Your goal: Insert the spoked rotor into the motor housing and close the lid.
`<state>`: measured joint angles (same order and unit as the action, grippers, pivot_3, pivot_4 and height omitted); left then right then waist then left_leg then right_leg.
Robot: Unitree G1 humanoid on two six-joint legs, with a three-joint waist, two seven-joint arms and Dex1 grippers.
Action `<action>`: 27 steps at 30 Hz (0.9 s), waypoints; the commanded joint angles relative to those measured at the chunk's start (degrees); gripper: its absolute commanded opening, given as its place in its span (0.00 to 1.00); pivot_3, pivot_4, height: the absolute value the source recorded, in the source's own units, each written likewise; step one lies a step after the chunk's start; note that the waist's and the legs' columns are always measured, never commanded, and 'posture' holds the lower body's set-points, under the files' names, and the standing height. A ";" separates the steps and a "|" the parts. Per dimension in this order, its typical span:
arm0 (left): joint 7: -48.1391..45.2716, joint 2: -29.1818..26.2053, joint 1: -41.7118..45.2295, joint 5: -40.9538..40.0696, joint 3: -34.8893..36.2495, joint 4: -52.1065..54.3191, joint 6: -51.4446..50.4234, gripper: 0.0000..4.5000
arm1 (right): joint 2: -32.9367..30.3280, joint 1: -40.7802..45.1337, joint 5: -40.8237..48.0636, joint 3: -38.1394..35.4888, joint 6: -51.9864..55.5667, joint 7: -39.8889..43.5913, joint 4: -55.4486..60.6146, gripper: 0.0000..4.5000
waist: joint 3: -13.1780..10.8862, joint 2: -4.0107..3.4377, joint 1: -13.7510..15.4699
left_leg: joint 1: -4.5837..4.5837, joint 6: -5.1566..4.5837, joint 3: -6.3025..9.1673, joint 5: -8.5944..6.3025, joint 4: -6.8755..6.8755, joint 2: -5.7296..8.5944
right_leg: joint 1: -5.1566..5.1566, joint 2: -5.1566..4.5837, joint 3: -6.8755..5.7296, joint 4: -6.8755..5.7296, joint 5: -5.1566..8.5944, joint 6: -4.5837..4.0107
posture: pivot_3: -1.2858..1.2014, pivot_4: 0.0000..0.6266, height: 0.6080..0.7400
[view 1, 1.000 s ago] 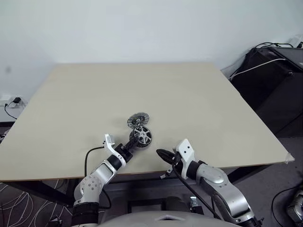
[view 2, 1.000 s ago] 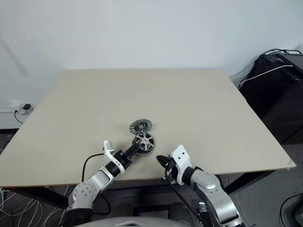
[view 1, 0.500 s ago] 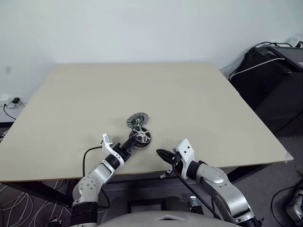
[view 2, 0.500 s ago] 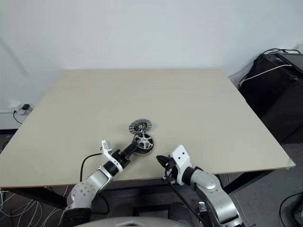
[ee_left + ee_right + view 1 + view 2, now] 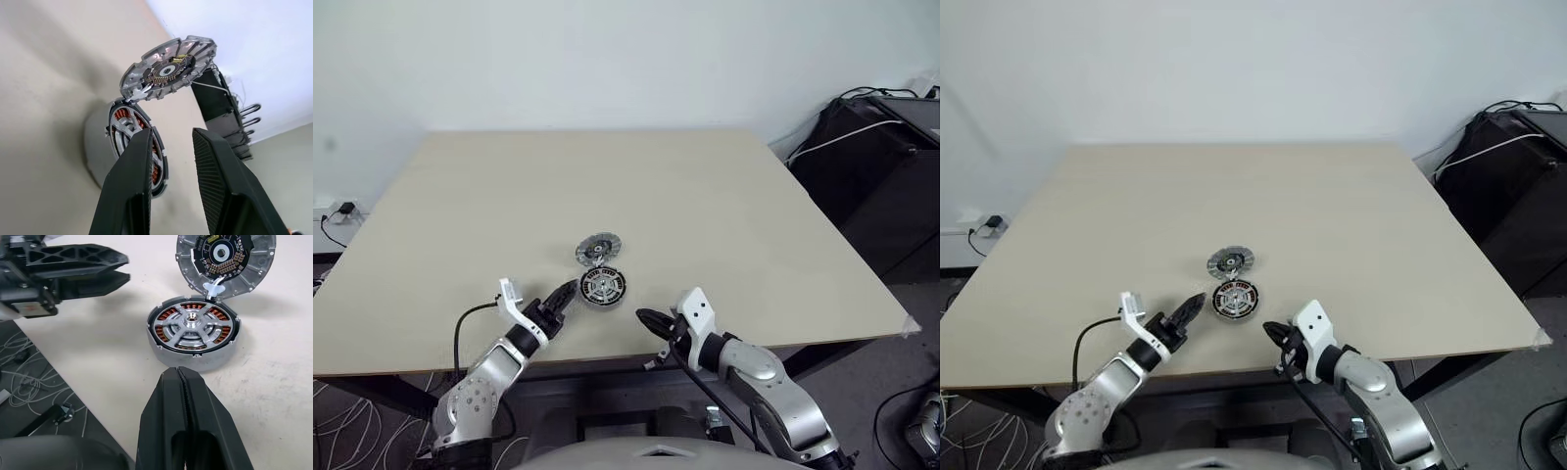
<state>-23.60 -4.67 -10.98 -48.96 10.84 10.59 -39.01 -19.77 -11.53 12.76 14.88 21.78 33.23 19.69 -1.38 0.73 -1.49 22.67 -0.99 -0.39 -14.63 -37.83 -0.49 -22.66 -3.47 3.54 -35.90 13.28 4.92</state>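
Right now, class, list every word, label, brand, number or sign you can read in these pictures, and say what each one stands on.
None can be read.
The lid: its dark circuit board carries copper-coloured contacts, but no legible print.
The spoked rotor in the motor housing: bare metal, no marking.
The table: plain, no label.

My table [image 5: 724,211] is a pale beige top. Near its front edge, left of the middle, the motor housing [image 5: 603,287] lies flat with the spoked rotor [image 5: 193,328] seated in it; the lid [image 5: 597,249] stands tilted, touching its far side.
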 commanded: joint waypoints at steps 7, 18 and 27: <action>-1.07 -4.73 -2.65 25.37 -10.23 3.29 24.13 0.21 | 1.75 2.47 -0.10 0.34 -1.41 -0.34 -0.62 0.00 | -0.04 -0.07 0.07 | 0.00 0.02 -0.03 -0.01 0.02 -0.06 | -0.01 -0.06 0.04 0.01 -0.01 -0.02 | 0.52 0.00 1.00; -4.87 -9.83 -3.38 41.11 -16.61 -4.62 46.88 0.01 | 7.40 15.52 -6.96 4.05 -0.42 -5.17 -11.69 0.00 | -0.11 -0.20 -0.14 | 0.02 0.01 -0.12 -0.01 0.14 -0.09 | -0.13 -0.03 0.07 -0.01 -0.13 -0.22 | 0.52 0.00 1.00; -4.64 -9.87 -5.40 45.48 -19.11 -12.32 57.26 0.01 | 13.13 26.22 -10.44 6.10 -1.40 -6.25 -24.14 0.00 | -0.09 -0.26 -0.11 | 0.03 -0.30 -0.13 0.17 0.23 0.00 | -0.15 -0.03 0.06 -0.01 -0.15 -0.36 | 0.52 0.00 1.00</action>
<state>-27.81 -15.12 -16.83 -2.56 -7.69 -2.31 16.67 -7.21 13.22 2.71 21.03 21.63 27.32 -3.71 -1.48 0.47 -1.61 22.70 -1.29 -0.52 -14.46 -37.60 -0.50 -22.80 -3.51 3.59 -35.92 13.13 4.57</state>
